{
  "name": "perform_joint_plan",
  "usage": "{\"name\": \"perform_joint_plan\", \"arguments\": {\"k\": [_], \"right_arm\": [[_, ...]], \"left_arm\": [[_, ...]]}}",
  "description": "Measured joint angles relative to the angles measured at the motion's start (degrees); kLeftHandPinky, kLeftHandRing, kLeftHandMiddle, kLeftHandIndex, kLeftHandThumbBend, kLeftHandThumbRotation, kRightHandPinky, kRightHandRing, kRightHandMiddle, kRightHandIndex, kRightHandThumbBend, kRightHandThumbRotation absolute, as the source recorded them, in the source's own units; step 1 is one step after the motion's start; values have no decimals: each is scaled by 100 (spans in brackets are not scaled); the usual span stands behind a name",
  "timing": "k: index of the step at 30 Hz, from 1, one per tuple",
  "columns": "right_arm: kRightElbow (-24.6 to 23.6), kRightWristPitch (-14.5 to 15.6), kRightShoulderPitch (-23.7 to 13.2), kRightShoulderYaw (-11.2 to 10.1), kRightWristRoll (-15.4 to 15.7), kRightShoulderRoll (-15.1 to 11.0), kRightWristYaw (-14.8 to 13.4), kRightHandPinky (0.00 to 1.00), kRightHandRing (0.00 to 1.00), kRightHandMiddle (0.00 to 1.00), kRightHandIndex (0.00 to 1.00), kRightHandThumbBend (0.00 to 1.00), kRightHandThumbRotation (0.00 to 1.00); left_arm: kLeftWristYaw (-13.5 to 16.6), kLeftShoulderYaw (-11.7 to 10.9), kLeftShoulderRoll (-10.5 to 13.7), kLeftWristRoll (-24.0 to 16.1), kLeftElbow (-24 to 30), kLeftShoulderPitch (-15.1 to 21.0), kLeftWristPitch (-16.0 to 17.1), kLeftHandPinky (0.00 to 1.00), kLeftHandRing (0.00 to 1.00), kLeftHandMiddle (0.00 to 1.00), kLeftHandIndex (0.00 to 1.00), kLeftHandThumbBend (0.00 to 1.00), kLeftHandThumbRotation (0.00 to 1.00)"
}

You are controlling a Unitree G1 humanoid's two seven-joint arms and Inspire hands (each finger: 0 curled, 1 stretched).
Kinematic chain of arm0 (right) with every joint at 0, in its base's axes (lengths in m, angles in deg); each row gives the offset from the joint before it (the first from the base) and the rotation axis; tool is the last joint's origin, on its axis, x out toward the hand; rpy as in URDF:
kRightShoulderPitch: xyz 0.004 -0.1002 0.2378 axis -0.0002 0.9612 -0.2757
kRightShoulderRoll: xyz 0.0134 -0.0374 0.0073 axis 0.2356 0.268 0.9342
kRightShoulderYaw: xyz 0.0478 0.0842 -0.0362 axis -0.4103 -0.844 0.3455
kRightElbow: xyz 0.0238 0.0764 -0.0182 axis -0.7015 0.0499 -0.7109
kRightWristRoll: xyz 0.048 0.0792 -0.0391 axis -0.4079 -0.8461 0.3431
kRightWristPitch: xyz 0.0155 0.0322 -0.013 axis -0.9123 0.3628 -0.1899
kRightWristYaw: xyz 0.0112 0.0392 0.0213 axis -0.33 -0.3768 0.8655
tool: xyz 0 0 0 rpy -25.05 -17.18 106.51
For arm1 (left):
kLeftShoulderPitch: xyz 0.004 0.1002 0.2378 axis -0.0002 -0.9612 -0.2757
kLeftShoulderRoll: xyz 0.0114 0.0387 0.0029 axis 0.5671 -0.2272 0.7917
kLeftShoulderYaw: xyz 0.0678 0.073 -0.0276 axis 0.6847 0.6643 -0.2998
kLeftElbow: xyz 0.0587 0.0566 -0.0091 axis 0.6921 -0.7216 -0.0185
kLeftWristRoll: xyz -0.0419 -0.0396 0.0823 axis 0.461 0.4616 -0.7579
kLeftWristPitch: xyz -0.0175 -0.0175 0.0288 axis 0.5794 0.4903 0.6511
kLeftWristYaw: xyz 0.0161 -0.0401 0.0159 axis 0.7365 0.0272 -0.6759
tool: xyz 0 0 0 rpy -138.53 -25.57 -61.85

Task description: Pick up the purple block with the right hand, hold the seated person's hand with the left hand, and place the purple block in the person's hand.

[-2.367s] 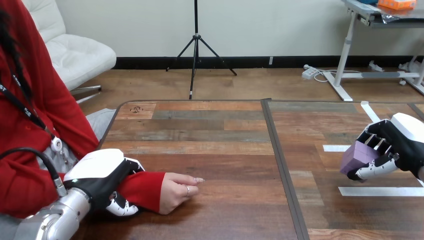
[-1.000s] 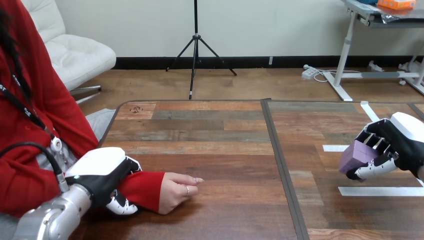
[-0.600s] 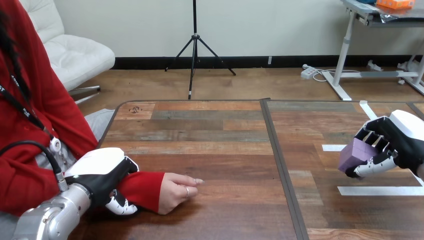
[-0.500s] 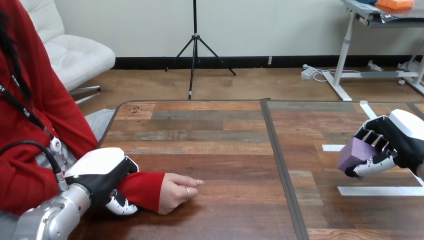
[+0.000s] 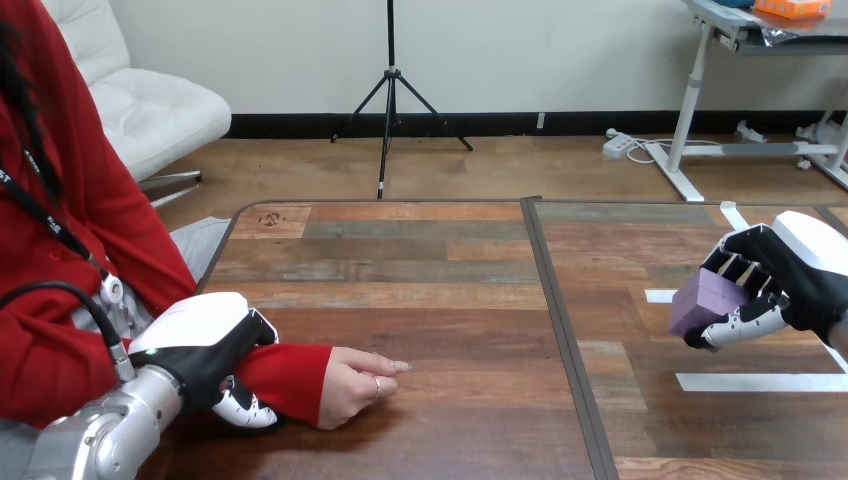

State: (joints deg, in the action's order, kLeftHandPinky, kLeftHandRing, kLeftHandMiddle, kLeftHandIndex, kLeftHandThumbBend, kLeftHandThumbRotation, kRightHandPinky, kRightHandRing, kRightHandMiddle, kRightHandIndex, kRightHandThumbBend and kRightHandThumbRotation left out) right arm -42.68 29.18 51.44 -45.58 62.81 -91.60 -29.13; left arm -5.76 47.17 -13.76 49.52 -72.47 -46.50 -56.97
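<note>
The purple block (image 5: pixel 703 296) is clasped in my right hand (image 5: pixel 790 280), whose fingers and thumb curl round it a little above the table at the right. The person's hand (image 5: pixel 352 383) rests on the table at the lower left, loosely curled and holding nothing. My left hand (image 5: pixel 205 352) sits over the person's red-sleeved forearm just behind the wrist, fingers and thumb curled round it.
Strips of white tape (image 5: pixel 760 381) lie on the wooden table (image 5: pixel 450 300) under and beside my right hand. A dark seam (image 5: pixel 560 330) runs down the tabletop between the two hands. The stretch of table between the person's hand and the block is bare wood.
My right hand has lifted slightly and drifted left with the purple block. My left hand and the person's hand stay where they were.
</note>
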Motion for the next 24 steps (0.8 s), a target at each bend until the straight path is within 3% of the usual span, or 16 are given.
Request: {"name": "perform_joint_plan", "arguments": {"k": [16, 24], "right_arm": [[-63, 5, 15, -21, -121, 3, 22, 40, 43, 48, 50, 73, 0], [-329, 198, 50, -77, -279, 43, 62, 40, 44, 48, 50, 73, 0]], "left_arm": [[87, -155, -16, 213, 151, -159, -17, 25, 32, 38, 40, 78, 0], [157, -220, -24, 242, 268, -224, -2, 25, 31, 38, 40, 77, 0]]}}
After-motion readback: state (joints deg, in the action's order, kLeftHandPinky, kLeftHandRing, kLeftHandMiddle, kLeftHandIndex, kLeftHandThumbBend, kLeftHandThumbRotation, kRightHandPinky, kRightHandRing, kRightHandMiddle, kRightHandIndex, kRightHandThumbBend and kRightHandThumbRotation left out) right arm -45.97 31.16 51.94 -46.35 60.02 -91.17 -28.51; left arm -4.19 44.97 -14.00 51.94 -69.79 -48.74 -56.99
